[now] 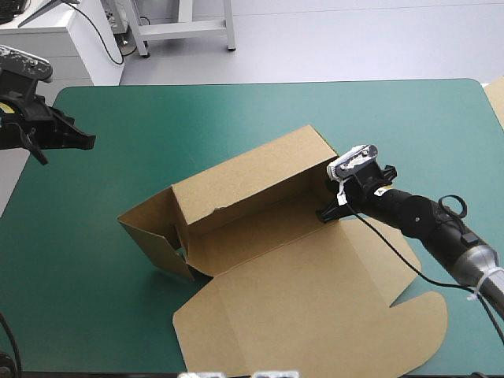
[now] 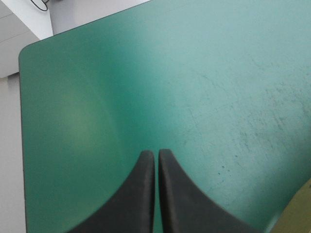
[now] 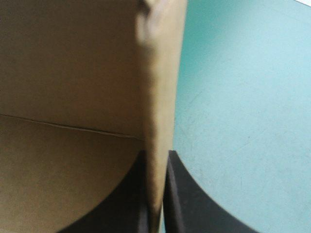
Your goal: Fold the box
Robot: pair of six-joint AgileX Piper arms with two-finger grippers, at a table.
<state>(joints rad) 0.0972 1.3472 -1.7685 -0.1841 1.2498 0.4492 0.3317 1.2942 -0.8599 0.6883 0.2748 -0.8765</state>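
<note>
Box point(image 1: 260, 197): brown board, partly erected, at mid-table on the teal-green cover point(image 1: 197, 110).

- Long wall point(image 1: 252, 177): raised, leaning slightly.
- Left end wall point(image 1: 150, 228): raised and turned inward, with a gap showing at its base.
- Lid panel point(image 1: 315, 299): flat on the cover, reaching toward the near edge.
- Right end of the box: a thin upright flap point(image 3: 158, 97) is seen edge-on in the right wrist view.

Right gripper point(image 1: 329, 206): clamped on that flap, one black finger inside the box and one outside, with the sheet pinched between them point(image 3: 156, 194).

Left gripper point(image 1: 83, 142): held at the table's left edge, well apart from the box. Its fingers are pressed together on nothing, over bare cover point(image 2: 156, 160).

Spare board point(image 1: 496, 98): an edge is noted at the table's right edge.

Hazards, as judged:

1. The box is held at one end only. If the flap is swung inward, the whole box may be dragged or turned across the cover instead of bending at its score, as nothing braces the far end.
2. The long wall may be pulled flat, or the left end wall sprung open, by a sideways tug.
3. The flap may be creased off its score if it is bent too far from the hinge line.
4. The sheet may slip from the pinch, since only a narrow strip is held.
</note>
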